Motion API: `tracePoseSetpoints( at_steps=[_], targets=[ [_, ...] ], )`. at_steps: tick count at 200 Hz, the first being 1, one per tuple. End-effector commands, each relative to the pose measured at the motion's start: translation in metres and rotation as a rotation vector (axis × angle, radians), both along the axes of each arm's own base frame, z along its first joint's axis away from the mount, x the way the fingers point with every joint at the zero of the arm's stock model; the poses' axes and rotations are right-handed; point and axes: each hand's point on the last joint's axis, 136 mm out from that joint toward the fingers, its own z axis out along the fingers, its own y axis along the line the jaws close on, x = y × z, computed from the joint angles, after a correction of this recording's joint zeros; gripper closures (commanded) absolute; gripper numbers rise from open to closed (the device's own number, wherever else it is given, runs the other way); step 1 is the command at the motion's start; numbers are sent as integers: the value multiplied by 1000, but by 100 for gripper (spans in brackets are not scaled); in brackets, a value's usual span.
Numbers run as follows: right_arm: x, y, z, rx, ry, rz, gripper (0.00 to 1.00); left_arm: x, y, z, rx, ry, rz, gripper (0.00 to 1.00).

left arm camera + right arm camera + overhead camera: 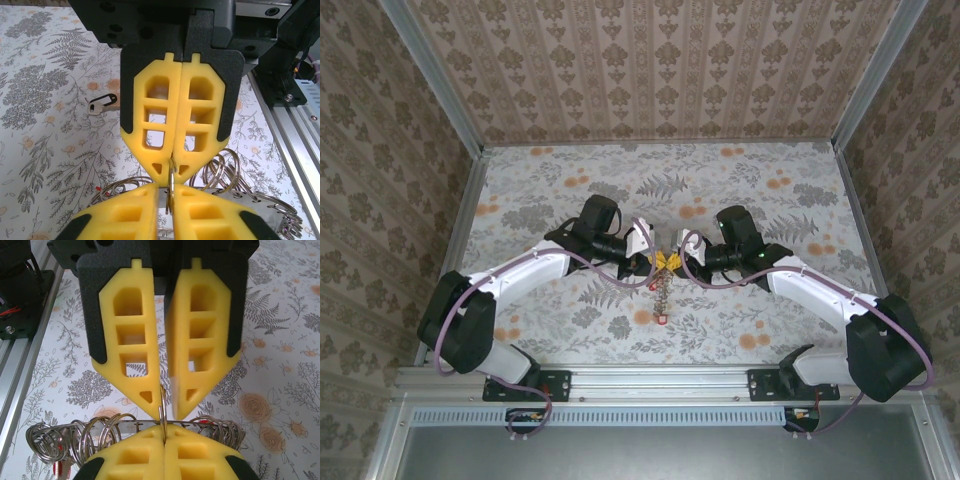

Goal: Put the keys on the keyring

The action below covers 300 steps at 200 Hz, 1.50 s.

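Top cam high behind arm bases [542, 380], facing down; wrist cams close-up on fingers [150, 110], shared keyring [162, 412]

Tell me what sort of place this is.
Probably a robot test booth: wallpapered walls held in an aluminium frame, a floral-covered table, and a metal mounting rail at its near edge.

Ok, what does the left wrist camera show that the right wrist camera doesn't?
Left wrist: a loose black-headed key lying on the table. Right wrist: a big orange rose print. Both: two pairs of yellow jaws meeting tip to tip, pinching a thin metal ring edge-on, with more rings bunched beside it.
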Motion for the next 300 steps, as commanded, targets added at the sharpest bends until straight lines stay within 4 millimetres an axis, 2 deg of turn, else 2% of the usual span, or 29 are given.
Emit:
tracePoseSetpoints(
  at_steps=[1, 13, 49, 75, 84, 97, 107, 120, 132, 143, 160, 183, 197, 217, 235, 250, 300],
  targets=[
    [3, 8, 20, 62, -40, 32, 100, -6, -7, 15, -54, -16, -44, 92],
    [3, 8, 20, 61, -38, 30, 100, -7, -7, 15, -53, -14, -46, 100],
    [3, 7, 19, 51, -33, 20, 99, -8, -6, 15, -52, -21, -41, 100],
    [5, -2, 15, 13, -35, -31, 80, -1, -4, 16, -34, -43, 0, 100],
    [7, -8, 17, 10, -32, -72, 71, 2, -2, 15, -21, -47, 22, 100],
    [11, -19, 25, 28, -36, -143, 65, 5, 0, 17, -22, -54, 45, 100],
    [20, -32, 28, 35, -35, -246, 63, 9, 2, 18, -20, -64, 71, 100],
    [42, -59, 25, 30, -10, -463, 63, 12, 4, 19, -15, -74, 95, 100],
    [65, -95, 22, 28, 48, -733, 63, 13, 5, 21, -15, -80, 108, 100],
    [77, -126, 15, 26, 163, -953, 64, 15, 7, 21, -14, -81, 120, 100],
    [84, -167, -10, -24, 398, -1192, 65, 16, 7, 23, -15, -76, 129, 100],
    [83, -195, -51, -124, 641, -1340, 67, 20, 7, 23, -13, -73, 159, 100],
    [81, -198, -75, -191, 754, -1349, 71, 22, 8, 23, -8, -69, 177, 100],
    [82, -199, -93, -250, 801, -1344, 70, 20, 9, 24, -14, -69, 176, 100],
    [86, -193, -98, -261, 822, -1316, 68, 19, 10, 24, -12, -65, 180, 100],
    [83, -197, -106, -310, 834, -1327, 67, 19, 10, 24, -12, -64, 180, 100],
    [99, -196, -117, -348, 845, -1352, 64, 21, 7, 26, -15, -60, 179, 100]
  ],
)
